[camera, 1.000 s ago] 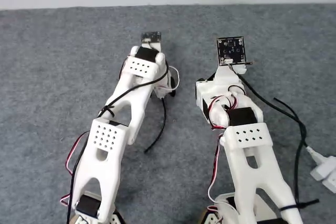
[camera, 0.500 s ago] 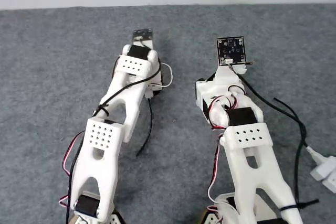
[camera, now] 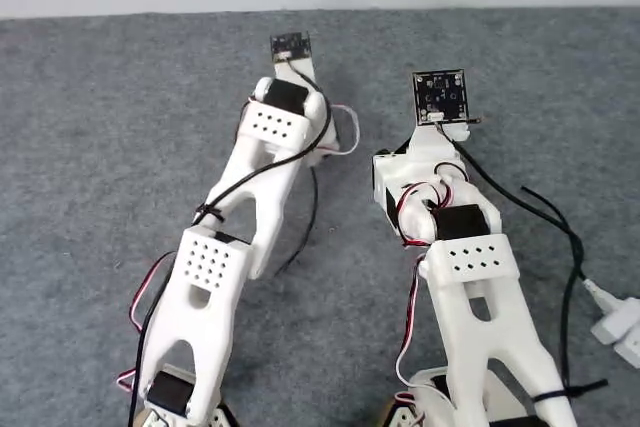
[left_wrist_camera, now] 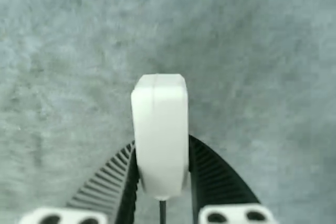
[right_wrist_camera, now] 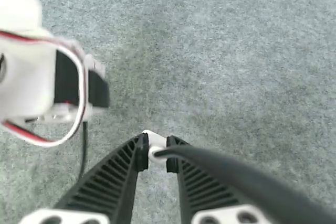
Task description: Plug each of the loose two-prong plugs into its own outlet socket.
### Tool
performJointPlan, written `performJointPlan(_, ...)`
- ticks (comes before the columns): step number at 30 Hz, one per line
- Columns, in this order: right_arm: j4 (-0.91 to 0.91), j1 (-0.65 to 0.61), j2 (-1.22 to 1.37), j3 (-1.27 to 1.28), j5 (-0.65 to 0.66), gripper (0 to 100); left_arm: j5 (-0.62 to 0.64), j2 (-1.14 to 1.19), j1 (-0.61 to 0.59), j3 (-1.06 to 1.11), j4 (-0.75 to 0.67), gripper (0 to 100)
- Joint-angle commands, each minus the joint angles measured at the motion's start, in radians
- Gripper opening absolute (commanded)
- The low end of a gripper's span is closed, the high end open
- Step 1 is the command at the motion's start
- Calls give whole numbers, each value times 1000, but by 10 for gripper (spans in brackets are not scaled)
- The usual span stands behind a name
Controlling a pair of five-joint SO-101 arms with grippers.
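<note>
In the left wrist view a white plug stands upright between the black fingers of my left gripper, which is shut on it just above the grey carpet; its thin black cord leaves from its base. My right gripper is shut on a small white plug whose thick black cord runs back past the camera. In the high view the left arm stretches toward the table's middle, and the right arm stands beside it. White outlet pieces lie at the right edge.
Grey carpet covers the whole table. A thin black cord trails on it between the two arms. A thicker black cord curves from the right arm toward the right edge. The left arm's wrist is close beside my right gripper.
The left arm swung a little to the left, then back to the right and farther out, dragging its black cord along. The right arm has stayed still.
</note>
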Motion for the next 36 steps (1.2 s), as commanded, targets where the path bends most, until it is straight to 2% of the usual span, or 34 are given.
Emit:
performJointPlan(1,7,-15,-38,-74,12,8,110,-17,8,-94,-29,13)
performJointPlan(7,7,-15,-38,-74,12,8,110,-15,-3,74,-32,28)
performJointPlan(12,7,-15,-38,-74,12,8,109,-17,2,237,-28,173)
performJointPlan(17,8,-15,-38,-74,12,8,109,-26,-8,203,9,326)
performJointPlan(22,8,-15,-38,-74,12,8,97,-28,-28,-16,169,336)
performJointPlan(28,8,-15,-38,-74,12,8,-57,-78,-34,-102,166,247)
performJointPlan(33,7,-15,-38,-74,12,8,-77,-80,8,-97,153,75)
performJointPlan(36,2,-10,-36,-74,12,8,-77,-34,37,-104,78,10)
